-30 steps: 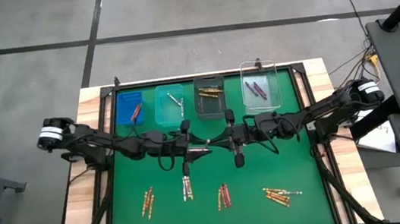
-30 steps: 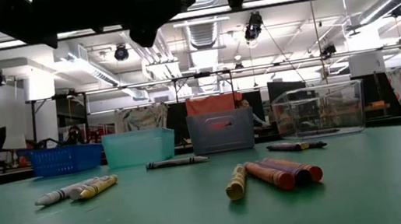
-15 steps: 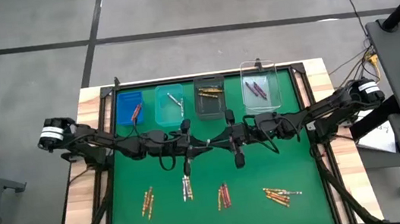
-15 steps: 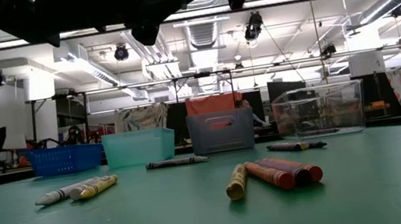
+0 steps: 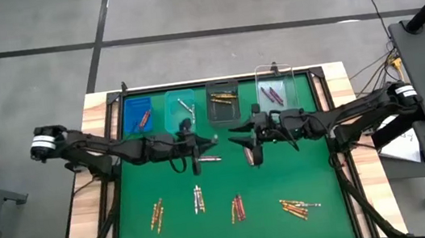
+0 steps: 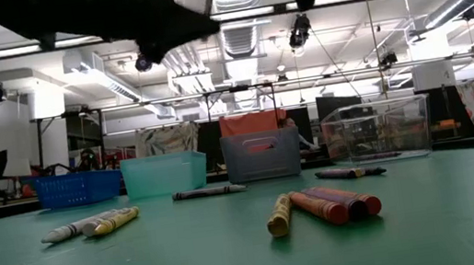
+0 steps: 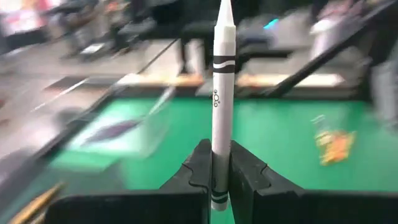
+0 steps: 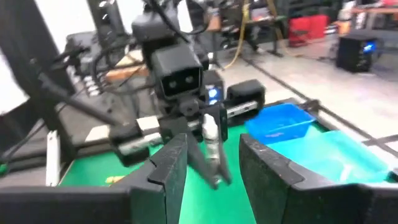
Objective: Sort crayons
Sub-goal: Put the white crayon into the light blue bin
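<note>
A: Layout? Desk (image 5: 135,218), green top, four bins along the far edge, crayons (image 5: 237,208) in four loose piles near the front.

B: Left gripper (image 7: 216,163) is mid-desk, fingers clamped on a white crayon (image 7: 221,93).

A: Right gripper (image 8: 210,165)?

B: Facing the left one, fingers apart, holding nothing.

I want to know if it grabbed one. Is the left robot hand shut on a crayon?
Yes, shut. In its wrist view the left gripper clamps its two dark fingers around a thin white crayon that sticks out beyond them.
</note>
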{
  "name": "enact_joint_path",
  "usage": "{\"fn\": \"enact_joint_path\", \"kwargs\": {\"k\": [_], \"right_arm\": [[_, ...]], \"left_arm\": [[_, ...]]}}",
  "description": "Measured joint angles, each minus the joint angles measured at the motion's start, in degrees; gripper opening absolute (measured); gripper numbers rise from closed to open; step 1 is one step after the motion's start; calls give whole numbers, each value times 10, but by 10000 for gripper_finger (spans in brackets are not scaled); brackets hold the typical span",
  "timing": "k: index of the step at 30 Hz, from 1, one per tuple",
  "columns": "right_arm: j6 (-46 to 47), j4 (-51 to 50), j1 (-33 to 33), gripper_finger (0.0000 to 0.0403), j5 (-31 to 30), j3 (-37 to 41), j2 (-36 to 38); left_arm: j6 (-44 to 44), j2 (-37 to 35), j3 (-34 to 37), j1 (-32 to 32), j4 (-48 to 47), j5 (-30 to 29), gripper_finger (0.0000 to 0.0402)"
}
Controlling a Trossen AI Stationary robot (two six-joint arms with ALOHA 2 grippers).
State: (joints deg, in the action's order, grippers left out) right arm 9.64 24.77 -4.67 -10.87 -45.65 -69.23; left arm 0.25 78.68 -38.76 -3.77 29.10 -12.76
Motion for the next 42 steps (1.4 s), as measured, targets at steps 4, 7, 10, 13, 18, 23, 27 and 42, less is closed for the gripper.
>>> {"fn": "enact_joint_path", "kwargs": {"k": [4,7,10,13,18,23,27,42], "right_arm": [[10,-1,0,131,-14,0,17],[5,-4,0,123,-14,0,20],[3,-6,0,114,-22,0,20],[2,-10,1,106,-33,0,16],[2,-22,1,94,-33,0,16],[-3,-24,1,85,-34,0,15],[-3,-36,1,80,-38,0,15],[-5,-51,1,74,-43,0,15]], "left_arm": [[-1,-47,0,43,-96,-58,4],[-3,-67,0,92,-158,-73,4],[-10,-70,-15,150,-231,-73,4],[-18,-57,-44,211,-331,-73,3],[-27,-3,-106,293,-472,-73,1],[-9,70,-157,341,-554,-51,0],[9,129,-193,357,-620,-42,0],[38,204,-240,360,-652,-43,1]]}}
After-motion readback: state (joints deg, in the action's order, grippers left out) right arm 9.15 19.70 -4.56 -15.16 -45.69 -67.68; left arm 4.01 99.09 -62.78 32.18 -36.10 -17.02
